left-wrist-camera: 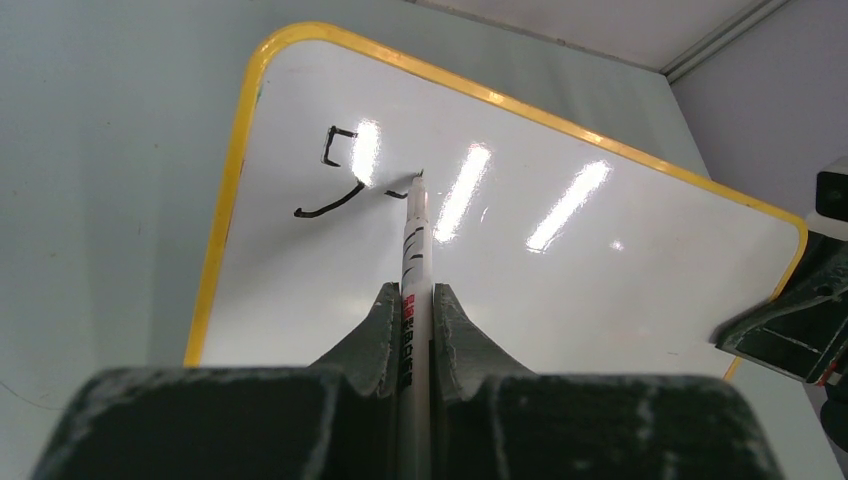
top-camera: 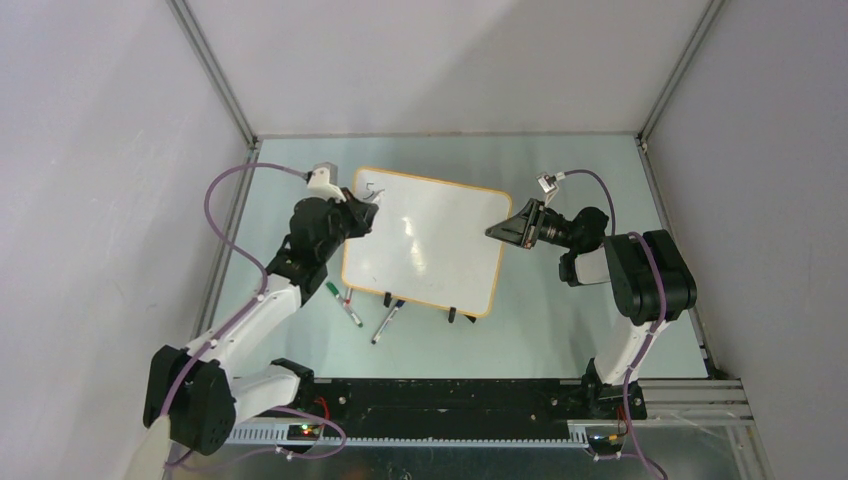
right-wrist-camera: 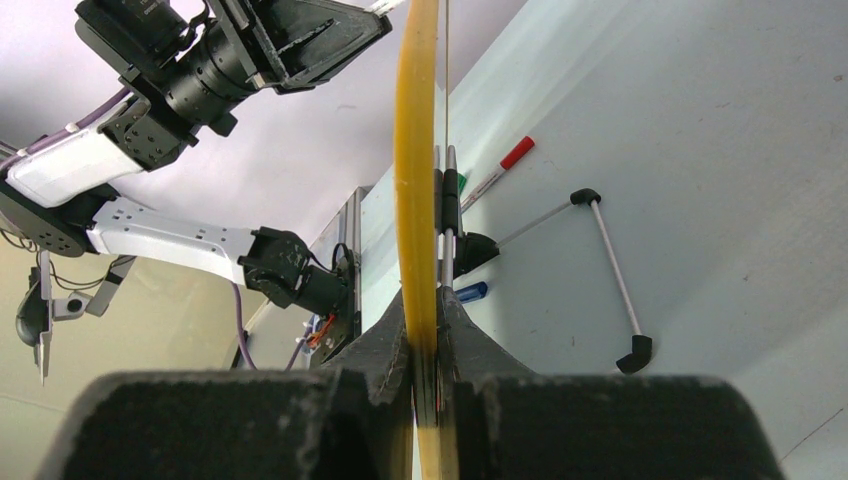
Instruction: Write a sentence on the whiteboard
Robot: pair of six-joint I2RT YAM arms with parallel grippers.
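Observation:
The whiteboard point(top-camera: 430, 245) stands propped on the table, glossy white with an orange-yellow rim. My left gripper point(top-camera: 360, 212) point(left-wrist-camera: 410, 292) is shut on a white marker point(left-wrist-camera: 415, 230) whose tip touches the board near its upper left corner. The sentence point(left-wrist-camera: 335, 165) is just a few black strokes: an angular S-like shape and a short dash beside the tip, also faint from above point(top-camera: 372, 188). My right gripper point(top-camera: 503, 230) point(right-wrist-camera: 425, 300) is shut on the whiteboard's right edge, the yellow rim point(right-wrist-camera: 417, 190) running up between its fingers.
Three loose markers lie near the board's front left corner: a green-capped one point(top-camera: 331, 291), a red one point(top-camera: 350, 312) and a third point(top-camera: 386, 322). Two black clip feet point(top-camera: 388, 298) point(top-camera: 452, 314) hold the board. A wire leg point(right-wrist-camera: 615, 280) juts out behind it. Enclosure walls surround the table.

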